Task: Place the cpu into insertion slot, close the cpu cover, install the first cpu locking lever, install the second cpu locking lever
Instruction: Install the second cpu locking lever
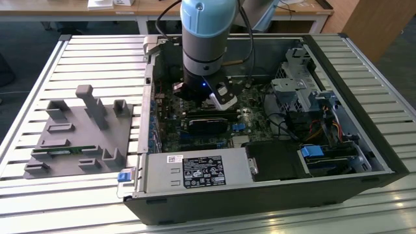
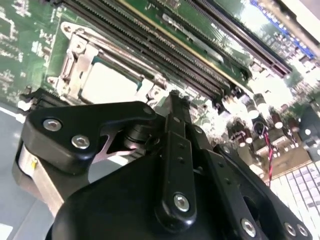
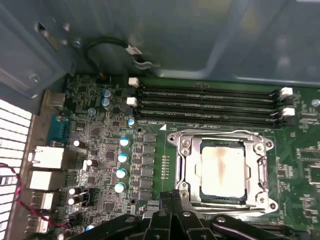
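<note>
While the arm [image 1: 204, 44] reaches down into the open computer case [image 1: 351, 97], the gripper [image 3: 171, 200] hangs just above the green board [image 3: 100, 150], near the edge of the slot [image 3: 222, 172]. Its black fingers [image 2: 175, 115] look pressed together, with nothing between them. In the first wrist view the cpu [image 3: 222, 170] lies flat in the slot, a dull silver square with a brownish stain down its middle. The cover [image 3: 182, 165], a thin shiny metal frame, lies closed around the chip. Long black memory slots [image 3: 210, 102] with white clips run beside it, and small round capacitors with blue tops [image 3: 121, 157] stand near. In the exterior view the case rests on a table [image 1: 97, 53] of pale metal slats, and a grey plastic fixture [image 1: 81, 134] with upright blocks sits to the exterior view's left. Behind is a wooden desk [image 1: 65, 12].
</note>
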Controlling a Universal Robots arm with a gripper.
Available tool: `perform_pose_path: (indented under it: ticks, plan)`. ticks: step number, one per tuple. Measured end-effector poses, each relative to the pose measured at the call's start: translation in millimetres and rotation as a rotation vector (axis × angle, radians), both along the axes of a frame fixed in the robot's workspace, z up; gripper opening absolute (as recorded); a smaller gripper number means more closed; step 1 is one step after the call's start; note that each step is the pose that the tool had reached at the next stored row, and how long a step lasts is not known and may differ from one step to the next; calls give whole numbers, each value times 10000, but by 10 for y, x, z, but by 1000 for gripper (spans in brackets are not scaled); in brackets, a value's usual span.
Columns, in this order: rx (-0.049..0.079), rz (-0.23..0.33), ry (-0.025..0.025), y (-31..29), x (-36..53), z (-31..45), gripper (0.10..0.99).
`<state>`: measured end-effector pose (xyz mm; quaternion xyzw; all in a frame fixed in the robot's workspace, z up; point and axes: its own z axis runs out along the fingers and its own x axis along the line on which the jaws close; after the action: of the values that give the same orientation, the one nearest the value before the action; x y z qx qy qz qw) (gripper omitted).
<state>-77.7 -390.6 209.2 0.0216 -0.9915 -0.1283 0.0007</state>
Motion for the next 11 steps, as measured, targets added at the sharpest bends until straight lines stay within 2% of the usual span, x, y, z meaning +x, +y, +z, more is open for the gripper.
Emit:
perform_pose_path:
  ticks: [7, 11]
  plan:
    - [0, 0, 0, 0, 0, 127, 106]
    - [3, 0, -2, 1, 0, 142, 106]
